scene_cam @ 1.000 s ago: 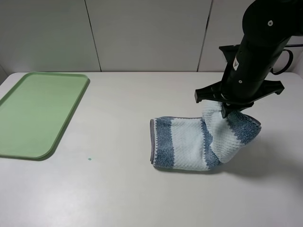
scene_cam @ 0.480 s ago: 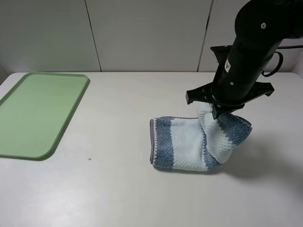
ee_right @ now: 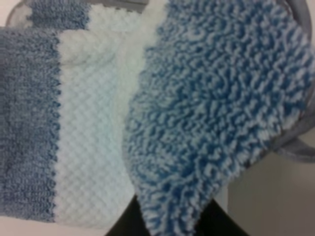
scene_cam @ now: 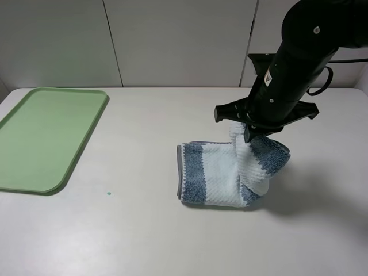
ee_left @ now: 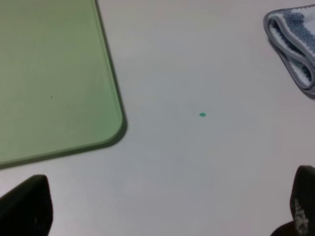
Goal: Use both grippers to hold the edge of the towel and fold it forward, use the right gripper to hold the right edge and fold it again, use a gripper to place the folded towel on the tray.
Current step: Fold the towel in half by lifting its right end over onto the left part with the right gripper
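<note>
1. Seen from the high camera, the towel (scene_cam: 224,175) lies on the white table (scene_cam: 144,236), a little toward 3 o'clock from the table's middle. It is folded into a band, with dark and pale stripes running across it.
2. The band's 9 o'clock end lies flat, its thin grey edging facing the tray. The 3 o'clock end is raised off the table and curls back over the flat part, hanging in a loose loop.
3. The right gripper (scene_cam: 248,135) stands over the towel at about its 1 o'clock corner. Its jaws are pinched tight on the raised cloth.
4. The right wrist view is filled with towel. The fluffy blue underside of the held flap (ee_right: 216,113) is close up, and the waffle-textured striped face (ee_right: 74,128) lies beyond it. Dark finger shapes flank the flap where it narrows.
5. The tray (scene_cam: 46,138) is light green and sits at the table's 9 o'clock side, well apart from the towel. Nothing is on it.
6. A small green dot (scene_cam: 108,193) marks the table between tray and towel, at roughly 8 o'clock from the towel.
7. The left gripper (ee_left: 165,204) does not show in the high view. Its own camera shows the two black fingertips (ee_left: 27,206) spread wide with only bare table between them, and it grips nothing.
8. That same camera takes in the tray's rounded corner, the green dot and the towel's grey-edged end.
</note>
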Motion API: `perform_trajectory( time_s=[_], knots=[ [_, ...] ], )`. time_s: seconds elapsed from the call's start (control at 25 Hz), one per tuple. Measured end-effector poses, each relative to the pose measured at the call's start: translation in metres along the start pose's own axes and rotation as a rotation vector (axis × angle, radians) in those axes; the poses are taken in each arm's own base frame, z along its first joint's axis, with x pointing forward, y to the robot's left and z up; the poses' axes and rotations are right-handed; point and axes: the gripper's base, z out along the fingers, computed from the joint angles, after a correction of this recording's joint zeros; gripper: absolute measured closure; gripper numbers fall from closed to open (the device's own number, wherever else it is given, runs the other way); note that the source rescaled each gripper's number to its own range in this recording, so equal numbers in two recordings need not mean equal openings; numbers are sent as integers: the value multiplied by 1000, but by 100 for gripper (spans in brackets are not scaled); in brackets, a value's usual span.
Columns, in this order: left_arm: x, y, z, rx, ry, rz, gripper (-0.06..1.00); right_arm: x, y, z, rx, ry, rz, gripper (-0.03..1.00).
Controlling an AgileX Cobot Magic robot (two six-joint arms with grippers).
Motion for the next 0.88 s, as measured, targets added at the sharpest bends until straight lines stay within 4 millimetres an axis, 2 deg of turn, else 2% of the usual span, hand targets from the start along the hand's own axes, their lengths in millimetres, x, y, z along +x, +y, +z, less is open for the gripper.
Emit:
perform_trajectory(
  time_s=[0.48,0.52,0.56,0.6,0.68,0.72,0.8,0.88],
  knots=[
    [0,0,0,0,0,0,-2,-1,2,0,-20,-10,-1,94],
    [0,0,0,0,0,0,-2,-1,2,0,-24,-10,2,88],
    [0,0,0,0,0,0,-2,-1,2,0,-24,-10,2,88],
    [0,0,0,0,0,0,-2,-1,3,0,-33,-9,9,78],
    [0,0,0,0,0,0,-2,-2,6,0,-63,-19,28,32],
    [0,0,0,0,0,0,-2,-2,7,0,-75,-22,23,18],
    [0,0,0,0,0,0,-2,-3,9,0,-98,-32,1,5],
    [0,0,0,0,0,0,-2,-4,11,-1,-119,-44,-12,0]
  ],
)
